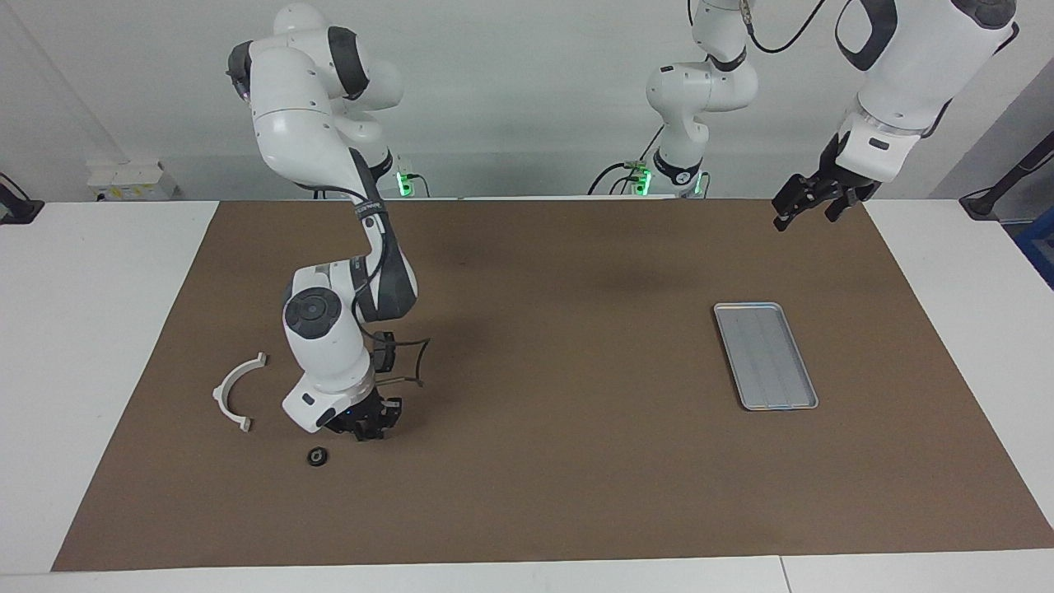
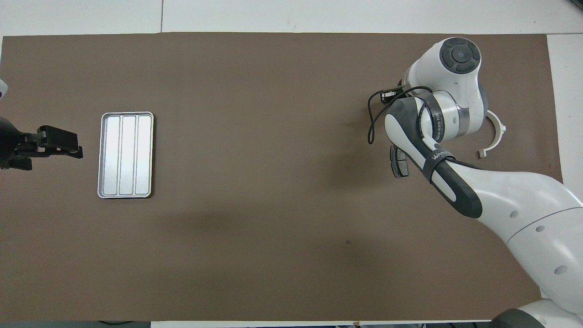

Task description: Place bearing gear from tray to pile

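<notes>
The silver tray (image 1: pixel 766 356) lies toward the left arm's end of the table with nothing in it; the overhead view shows the same bare tray (image 2: pixel 125 155). A small black bearing gear (image 1: pixel 318 455) lies on the mat beside the pile. The pile shows as a white half-ring bracket (image 1: pixel 236 392) and, from overhead, a dark brake pad (image 2: pixel 399 162) and the bracket (image 2: pixel 495 135). My right gripper (image 1: pixel 366 427) hangs low over the mat close beside the gear; whether it holds anything is hidden. My left gripper (image 1: pixel 803 210) waits open, raised near the tray's end of the mat, and also shows from overhead (image 2: pixel 63 146).
The brown mat (image 1: pixel 560 461) covers most of the white table. The right arm's elbow and forearm (image 2: pixel 432 118) cover the gear and part of the pile from above. A black cable loops off the right wrist.
</notes>
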Controlling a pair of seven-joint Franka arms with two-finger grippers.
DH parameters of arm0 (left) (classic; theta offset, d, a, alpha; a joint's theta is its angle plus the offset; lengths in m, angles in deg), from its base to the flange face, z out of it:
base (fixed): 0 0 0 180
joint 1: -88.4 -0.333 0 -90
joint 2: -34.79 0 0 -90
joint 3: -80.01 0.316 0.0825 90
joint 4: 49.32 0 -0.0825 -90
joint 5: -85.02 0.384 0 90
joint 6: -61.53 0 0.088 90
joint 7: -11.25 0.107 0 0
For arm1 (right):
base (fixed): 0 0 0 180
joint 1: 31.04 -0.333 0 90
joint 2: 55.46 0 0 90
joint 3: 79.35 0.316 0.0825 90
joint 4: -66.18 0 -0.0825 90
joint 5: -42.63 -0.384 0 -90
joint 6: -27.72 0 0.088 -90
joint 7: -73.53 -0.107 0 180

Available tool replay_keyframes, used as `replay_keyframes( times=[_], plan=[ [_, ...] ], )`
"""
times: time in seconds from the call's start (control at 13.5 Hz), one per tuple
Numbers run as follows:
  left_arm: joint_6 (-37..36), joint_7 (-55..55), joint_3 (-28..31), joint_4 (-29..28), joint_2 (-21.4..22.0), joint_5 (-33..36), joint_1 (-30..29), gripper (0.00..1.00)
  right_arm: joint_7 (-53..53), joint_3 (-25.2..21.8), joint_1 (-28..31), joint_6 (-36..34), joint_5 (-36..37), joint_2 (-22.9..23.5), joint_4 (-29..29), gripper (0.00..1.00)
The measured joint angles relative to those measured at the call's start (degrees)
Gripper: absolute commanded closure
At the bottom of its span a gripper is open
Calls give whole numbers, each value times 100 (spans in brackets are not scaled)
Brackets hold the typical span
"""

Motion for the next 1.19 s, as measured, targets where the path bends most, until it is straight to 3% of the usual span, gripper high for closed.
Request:
replay_keyframes(
  times=[0.74,0.96,1.19],
  plan=[
    [-4,0,0,0,0,0,0,0,0,-7,78,-87,0,-340,4,0],
    [-4,0,0,0,0,0,0,0,0,-12,167,-672,0,-882,21,0],
    [-5,0,0,0,0,0,0,0,14,-8,251,-1918,-89,-1778,28,0]
  ],
)
